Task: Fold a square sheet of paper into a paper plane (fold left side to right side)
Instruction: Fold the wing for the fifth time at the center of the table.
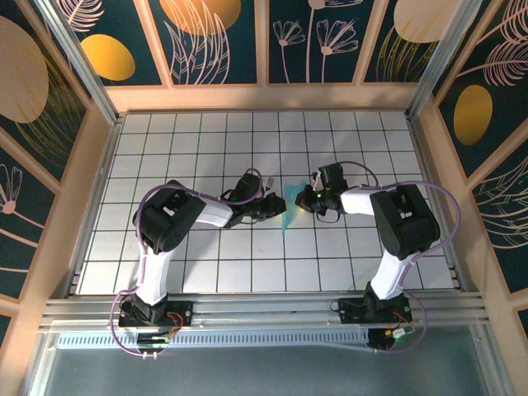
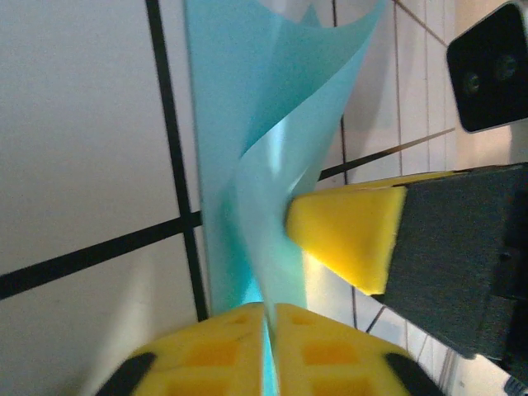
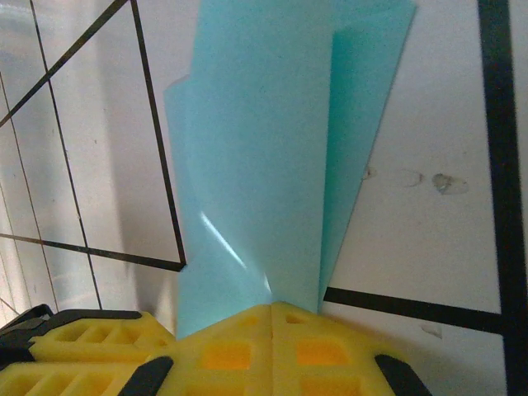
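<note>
The light-blue sheet of paper [image 1: 286,221] is folded into a narrow pointed shape like a paper plane and lies at the table's middle, tip toward the arms. My left gripper [image 1: 279,206] comes at it from the left. In the left wrist view its yellow pads [image 2: 268,330] are nearly closed, with a thin edge of the paper [image 2: 247,99] running between them. My right gripper [image 1: 299,200] faces it from the right, shut. Its yellow fingertip [image 2: 346,239] presses the paper's raised flap. In the right wrist view the paper [image 3: 256,148] rises beyond the closed gripper [image 3: 272,318].
The white gridded table [image 1: 206,264] is bordered by a wooden wall at the back [image 1: 264,97] and aluminium rails along the sides and front [image 1: 264,309]. The right wrist's black camera housing [image 2: 491,70] hangs close above the right gripper.
</note>
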Controlling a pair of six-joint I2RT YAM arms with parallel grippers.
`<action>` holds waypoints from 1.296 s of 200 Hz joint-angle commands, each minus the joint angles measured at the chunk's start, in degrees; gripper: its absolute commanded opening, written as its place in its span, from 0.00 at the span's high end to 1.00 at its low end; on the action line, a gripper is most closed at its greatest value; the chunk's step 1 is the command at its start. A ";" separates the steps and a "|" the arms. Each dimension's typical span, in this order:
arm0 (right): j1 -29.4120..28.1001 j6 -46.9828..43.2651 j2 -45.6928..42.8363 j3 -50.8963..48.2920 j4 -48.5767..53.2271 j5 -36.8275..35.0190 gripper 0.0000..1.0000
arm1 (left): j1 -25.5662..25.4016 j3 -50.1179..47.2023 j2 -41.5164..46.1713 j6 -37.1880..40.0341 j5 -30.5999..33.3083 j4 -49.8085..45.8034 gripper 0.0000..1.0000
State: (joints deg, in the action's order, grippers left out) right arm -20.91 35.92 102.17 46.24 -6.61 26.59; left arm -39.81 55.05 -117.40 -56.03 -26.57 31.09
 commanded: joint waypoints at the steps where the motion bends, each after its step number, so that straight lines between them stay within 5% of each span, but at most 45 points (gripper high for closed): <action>1: 0.02 -1.62 2.09 -1.45 3.73 -2.86 0.99 | 0.62 -1.24 1.60 0.78 2.84 -4.68 0.78; 40: 0.19 -1.73 2.91 -2.72 3.26 -2.84 1.00 | 0.61 0.35 7.74 2.99 4.71 -10.15 0.67; 122: 0.08 -2.00 3.15 -2.38 3.01 -2.61 1.00 | -0.91 4.23 9.92 2.87 -5.11 -17.49 0.88; 259: 0.05 -2.27 2.96 -1.94 3.76 -2.86 1.00 | -2.85 6.59 1.88 2.37 -5.73 -20.73 0.91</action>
State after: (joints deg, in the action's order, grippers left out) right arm -20.78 34.83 102.21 45.60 -7.70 26.85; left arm -42.35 61.93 -114.30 -52.80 -31.66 11.66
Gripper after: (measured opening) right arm 0.050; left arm 0.087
